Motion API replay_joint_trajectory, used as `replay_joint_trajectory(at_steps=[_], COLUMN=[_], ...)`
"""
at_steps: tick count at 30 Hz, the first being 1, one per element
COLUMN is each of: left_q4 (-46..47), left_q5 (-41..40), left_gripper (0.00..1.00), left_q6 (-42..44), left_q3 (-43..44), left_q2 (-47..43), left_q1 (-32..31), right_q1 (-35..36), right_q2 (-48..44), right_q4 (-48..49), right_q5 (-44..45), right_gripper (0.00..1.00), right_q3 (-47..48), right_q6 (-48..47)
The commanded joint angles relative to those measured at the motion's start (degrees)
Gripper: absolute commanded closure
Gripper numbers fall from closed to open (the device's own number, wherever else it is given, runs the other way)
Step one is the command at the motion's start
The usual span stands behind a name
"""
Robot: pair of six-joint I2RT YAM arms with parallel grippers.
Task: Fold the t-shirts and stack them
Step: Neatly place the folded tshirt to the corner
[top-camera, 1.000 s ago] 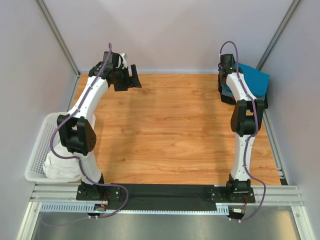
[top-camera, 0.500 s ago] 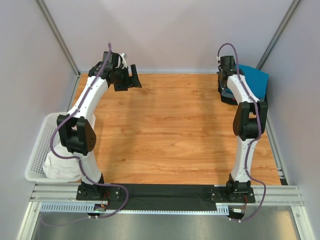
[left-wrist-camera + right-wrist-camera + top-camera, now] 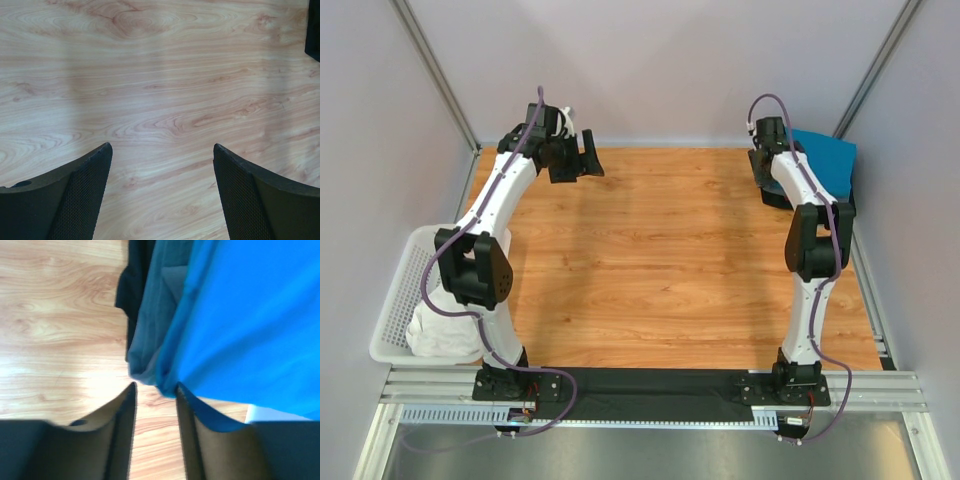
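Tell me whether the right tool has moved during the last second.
Yes. In the top view the right tool has shifted slightly left, away from the right corner post.

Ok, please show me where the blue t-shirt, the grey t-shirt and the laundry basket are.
blue t-shirt (image 3: 830, 160): top external view, on its flat upper face.
grey t-shirt (image 3: 155, 335): right wrist view, on its folded edge.
laundry basket (image 3: 408, 275): top external view, on a bare mesh part.

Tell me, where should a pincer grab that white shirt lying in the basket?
Best guess: pinch a raised fold on top of the white shirt, coming straight down from above. It lies heaped in the basket, whose mesh walls block any sideways approach, and the crumpled top offers folds to pinch.
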Motion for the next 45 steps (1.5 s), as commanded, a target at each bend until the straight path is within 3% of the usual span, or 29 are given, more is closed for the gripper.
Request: replay_joint_trajectory(at_steps=[1, 5, 6, 9, 16, 20, 24, 29, 35, 45], left_q4=[1.1, 1.2, 1.2, 1.9, 7.3, 9.8, 9.4, 12.2, 17.6, 15.3], left_q5=[1.2, 0.8, 0.6, -0.6, -2.2, -4.4, -5.7, -6.3, -5.2, -12.9], left_gripper=[0.12, 0.12, 0.12, 0.10, 0.06, 0.05, 0.03, 0.01, 0.00, 0.00], left_q6=[0.8, 1.4, 1.6, 2.3, 1.6, 3.5, 4.8, 4.4, 3.8, -1.5], left_q3=[2.9, 5.0, 5.4, 6.7, 4.0, -1.3, -6.2, -18.6, -34.4, -56.0], left_q2=[0.5, 1.1, 1.2, 0.8, -4.8, -11.1, -15.9, -26.8, -39.8, -64.4], left_q1=[0.4, 0.4, 0.4, 0.5, 2.6, 4.2, 5.1, 5.1, 5.1, 5.1], right_q1=[0.7, -0.5, -0.9, -2.4, -10.7, -11.8, -11.9, -11.8, -11.8, -11.8], right_q2=[-4.1, -7.1, -9.3, -15.4, -31.4, -43.0, -54.0, -66.7, -74.2, -80.9], right_q4=[-2.7, -5.1, -5.0, -3.4, -0.9, 1.3, 9.6, 14.1, 16.7, 16.2], right_q5=[-3.4, -7.6, -7.9, -9.9, -21.9, -18.5, -16.4, -14.7, -22.2, -28.0], right_gripper=[0.52, 0.27, 0.15, 0.00, 0.00, 0.00, 0.00, 0.00, 0.00, 0.00], right_q3=[6.6, 15.3, 16.2, 15.8, 2.6, -9.7, -25.6, -43.3, -58.1, -68.1], right_q6=[0.5, 3.8, 4.9, 9.4, 22.5, 26.5, 31.2, 34.7, 41.5, 43.9])
